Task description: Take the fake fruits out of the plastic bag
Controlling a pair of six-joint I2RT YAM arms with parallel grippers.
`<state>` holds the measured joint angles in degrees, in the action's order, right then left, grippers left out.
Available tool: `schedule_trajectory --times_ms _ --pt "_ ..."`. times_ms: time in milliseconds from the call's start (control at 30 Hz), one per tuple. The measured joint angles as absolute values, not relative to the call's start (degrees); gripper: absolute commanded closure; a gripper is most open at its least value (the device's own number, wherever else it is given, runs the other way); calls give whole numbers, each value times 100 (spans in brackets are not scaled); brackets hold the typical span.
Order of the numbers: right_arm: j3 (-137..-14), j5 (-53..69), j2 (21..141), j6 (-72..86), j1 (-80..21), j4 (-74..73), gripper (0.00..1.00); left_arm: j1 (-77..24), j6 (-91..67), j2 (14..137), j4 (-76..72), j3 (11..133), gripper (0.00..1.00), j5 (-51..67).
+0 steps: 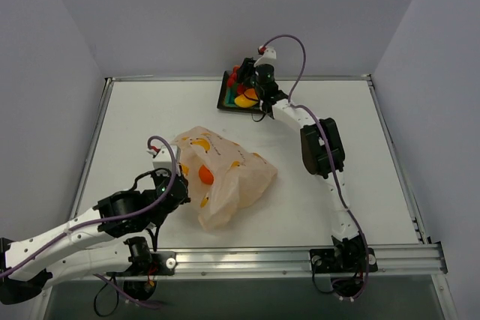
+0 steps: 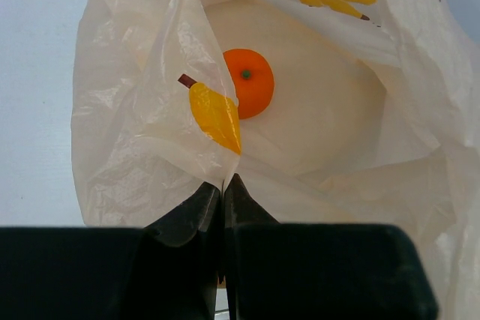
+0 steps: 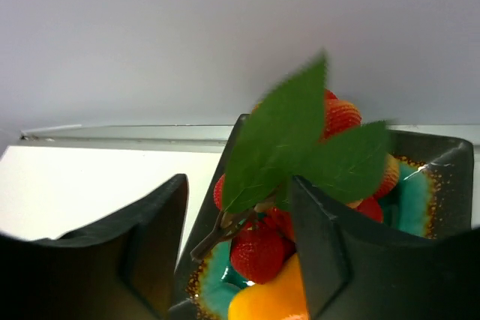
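White worktop (image 1: 135, 118). Bag (image 1: 232, 177) lies crumpled on it, edge touching the left gripper (image 2: 223, 185). Dark tray (image 1: 226, 100) near far edge, under the right gripper (image 3: 238, 185).

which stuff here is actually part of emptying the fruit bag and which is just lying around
Part of the job: plastic bag, orange inside it, mango and red fruit cluster already out, left gripper pinching the bag, right gripper open.
Just there: dark tray under those two fruits, table.

The top camera sees the whole table (image 1: 337, 155); wrist cameras sit close on plastic bag (image 2: 135, 148) and tray (image 3: 450, 161).
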<state>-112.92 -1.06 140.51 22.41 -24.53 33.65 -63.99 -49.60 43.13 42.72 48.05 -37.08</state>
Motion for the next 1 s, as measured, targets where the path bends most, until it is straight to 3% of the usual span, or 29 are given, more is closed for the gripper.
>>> schedule_trajectory --times_ms 67,233,467,533,567,667,867,1000 --pt "-11292 -113 14049 2233 -2438 3358 33 -6399 -4954 4274 4222 4805 98 -3693" --pt "-11067 -113 13946 2141 -2427 3210 17 -6399 -4856 4241 4064 4805 98 -3664" --pt "-9411 -110 12300 1942 -2471 2801 15 -6396 -4558 4241 3612 4805 98 -3444" --pt "-8840 -137 11483 1922 -2526 2759 28 -6392 -4460 4235 3385 4797 98 -3275" --pt "-8597 -167 11102 1903 -2574 2792 55 -6392 -4418 4230 3249 4775 98 -3190" --pt "-7887 -316 9939 1896 -2895 2825 100 -6388 -4333 4244 2755 4622 98 -2912" --pt "-6361 -237 7634 2099 -4200 2842 100 -6403 -4160 4812 1398 4423 98 -2156" --pt "-5911 27 6477 2303 -4521 2394 100 -6493 -4093 5103 753 4368 98 -1767"
